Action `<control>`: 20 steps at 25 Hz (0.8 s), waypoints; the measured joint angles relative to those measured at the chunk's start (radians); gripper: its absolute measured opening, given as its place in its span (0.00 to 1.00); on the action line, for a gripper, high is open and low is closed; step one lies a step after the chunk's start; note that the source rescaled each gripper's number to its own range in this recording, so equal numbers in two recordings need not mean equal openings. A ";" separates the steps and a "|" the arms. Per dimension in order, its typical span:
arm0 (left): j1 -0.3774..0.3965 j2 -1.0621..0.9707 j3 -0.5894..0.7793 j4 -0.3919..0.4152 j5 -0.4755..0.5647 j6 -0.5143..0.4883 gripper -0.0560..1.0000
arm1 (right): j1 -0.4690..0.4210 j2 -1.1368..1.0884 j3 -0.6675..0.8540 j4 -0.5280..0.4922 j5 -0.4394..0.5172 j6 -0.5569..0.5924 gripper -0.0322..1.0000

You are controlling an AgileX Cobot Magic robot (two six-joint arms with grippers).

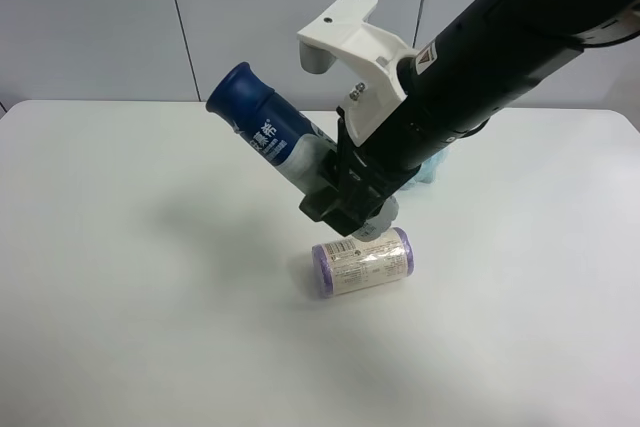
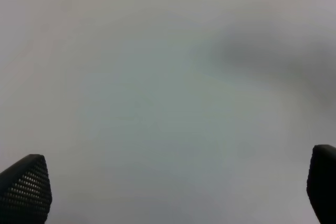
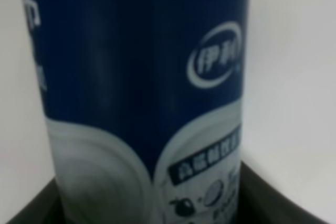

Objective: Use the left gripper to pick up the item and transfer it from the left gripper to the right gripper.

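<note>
The item point(image 1: 262, 127), a slim bottle with a dark blue cap and blue-and-white label, hangs tilted above the table, cap end up and toward the exterior high view's left. My right gripper point(image 1: 340, 197), on the black arm with the white bracket point(image 1: 350, 47), is shut on its lower end. In the right wrist view the item point(image 3: 142, 77) fills the frame, with dark finger edges at the bottom. My left gripper point(image 2: 173, 182) shows only in the left wrist view. It is open, its fingertips point(image 2: 26, 187) wide apart over bare white surface with nothing between them.
A purple-ended roll point(image 1: 362, 261) lies on the white table point(image 1: 120, 277) just below the held bottle. A light blue mesh pouf point(image 1: 432, 165) is mostly hidden behind the right arm. The left arm is out of the exterior high view.
</note>
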 joint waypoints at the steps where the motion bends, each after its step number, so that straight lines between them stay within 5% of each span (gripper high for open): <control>1: 0.000 0.000 0.000 0.000 0.000 0.000 0.99 | 0.000 -0.004 -0.006 -0.030 0.021 0.030 0.03; 9: 0.000 0.000 0.000 0.000 0.000 0.000 0.99 | 0.000 -0.019 -0.122 -0.217 0.188 0.266 0.03; 20: 0.000 0.000 0.000 0.000 0.000 0.000 0.99 | -0.173 -0.063 -0.149 -0.232 0.262 0.329 0.03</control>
